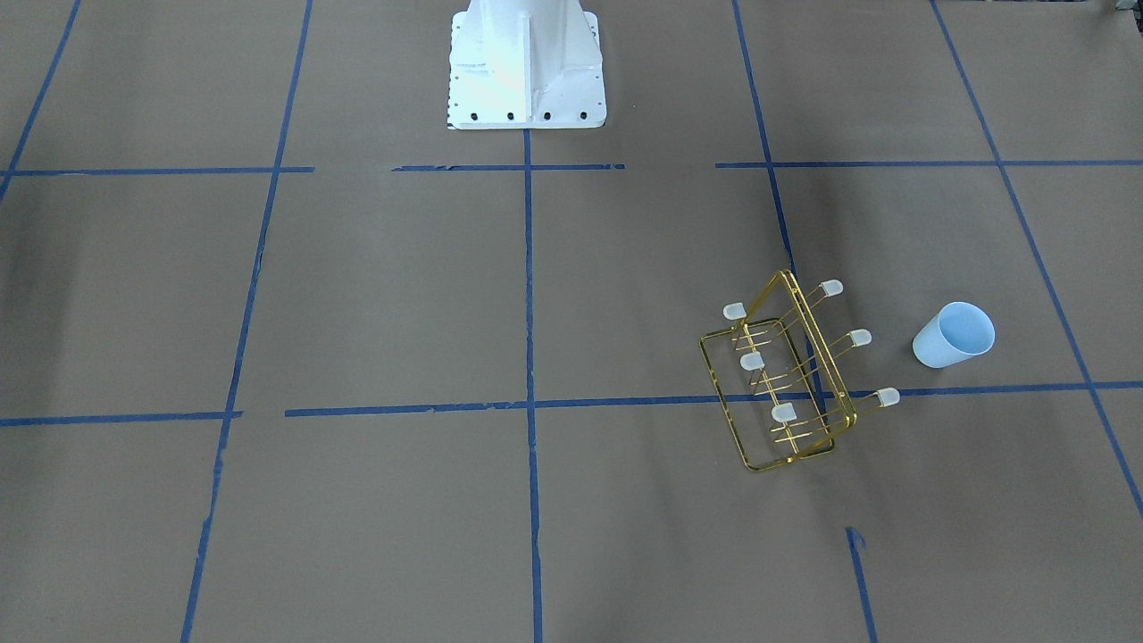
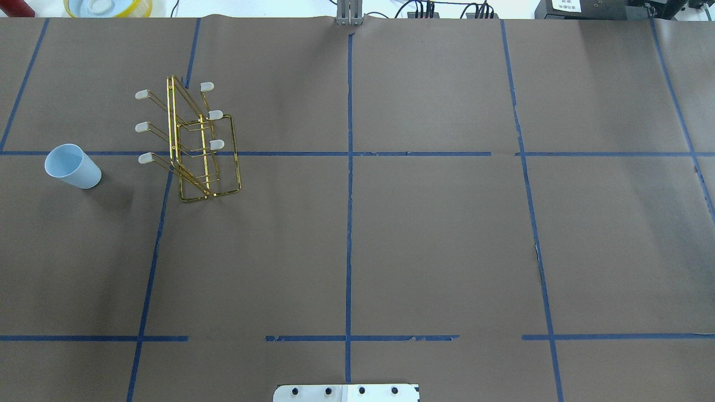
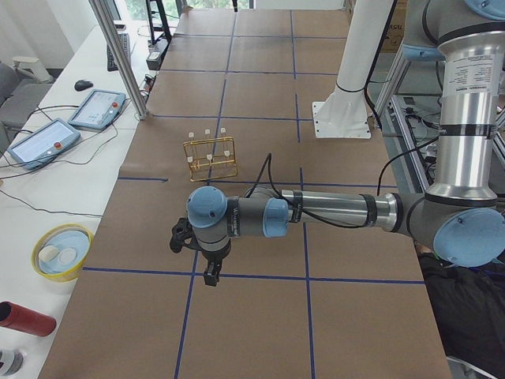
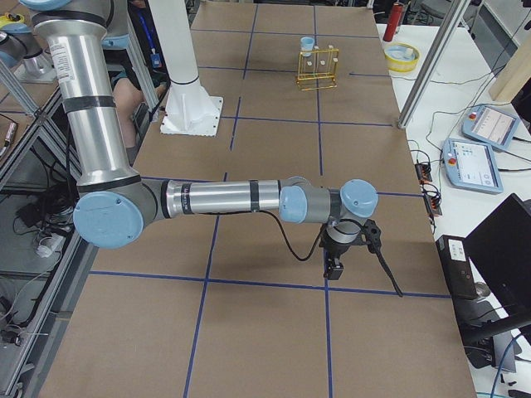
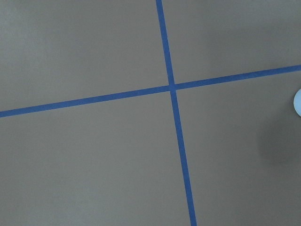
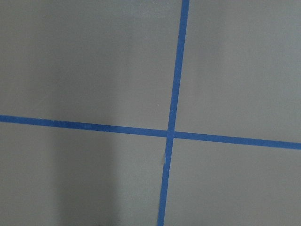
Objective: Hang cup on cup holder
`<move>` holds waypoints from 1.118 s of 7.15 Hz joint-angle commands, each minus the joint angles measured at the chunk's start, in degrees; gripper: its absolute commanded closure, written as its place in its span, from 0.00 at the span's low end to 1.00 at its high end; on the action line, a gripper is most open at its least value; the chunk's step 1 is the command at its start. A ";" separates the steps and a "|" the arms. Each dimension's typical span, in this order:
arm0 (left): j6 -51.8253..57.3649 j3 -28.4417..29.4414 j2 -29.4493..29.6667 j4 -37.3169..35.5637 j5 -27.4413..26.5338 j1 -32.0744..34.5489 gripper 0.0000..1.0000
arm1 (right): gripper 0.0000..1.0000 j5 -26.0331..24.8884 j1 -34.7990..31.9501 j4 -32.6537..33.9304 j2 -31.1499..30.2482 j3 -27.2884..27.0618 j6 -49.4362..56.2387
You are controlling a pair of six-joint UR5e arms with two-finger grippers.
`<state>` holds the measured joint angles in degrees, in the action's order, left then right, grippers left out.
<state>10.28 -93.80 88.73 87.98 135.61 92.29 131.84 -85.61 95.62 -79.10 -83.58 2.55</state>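
Observation:
The pale blue cup (image 1: 954, 335) stands upright, mouth up, on the brown table, on my left side (image 2: 72, 166). The gold wire cup holder (image 1: 820, 348) stands a short way from it, toward the table's middle (image 2: 174, 134), its white-capped prongs bare. Both are small and far in the exterior right view: cup (image 4: 308, 43), holder (image 4: 318, 68). My left gripper (image 3: 207, 272) hangs above the table; the arm hides the cup there. My right gripper (image 4: 334, 267) hangs far from both. I cannot tell if either is open or shut.
The white robot base (image 1: 527, 67) is at the table's edge. Blue tape lines grid the brown surface. A yellow bowl (image 3: 61, 251), a red cylinder (image 3: 24, 318) and control tablets (image 3: 95, 108) lie on the side bench beside a metal post (image 3: 118, 55).

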 commanded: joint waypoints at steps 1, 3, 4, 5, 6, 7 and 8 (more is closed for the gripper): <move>0.09 -0.41 0.30 0.00 0.18 0.00 0.00 | 0.00 0.00 0.00 0.00 0.00 0.00 0.00; 0.00 -0.33 0.21 0.00 0.09 0.00 0.00 | 0.00 0.00 0.00 0.00 0.00 0.00 0.00; 0.09 -0.07 0.30 0.00 0.09 -0.09 0.00 | 0.00 0.00 0.00 0.00 0.00 0.00 0.00; 0.09 -0.33 0.39 0.35 0.09 -0.09 0.00 | 0.00 0.00 0.00 0.00 0.00 0.00 0.00; 0.09 -0.24 0.39 2.44 0.18 -0.09 0.00 | 0.00 0.00 0.00 0.00 0.00 0.00 0.00; 0.09 -0.33 0.48 3.16 0.26 -0.17 0.00 | 0.00 0.00 0.00 0.00 0.00 0.00 0.00; 0.09 -0.33 1.43 3.25 0.35 -0.18 0.00 | 0.00 0.00 0.00 0.00 0.00 0.00 0.00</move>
<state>10.37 -94.10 89.42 90.68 135.86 92.14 131.84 -85.61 95.62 -79.10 -83.59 2.55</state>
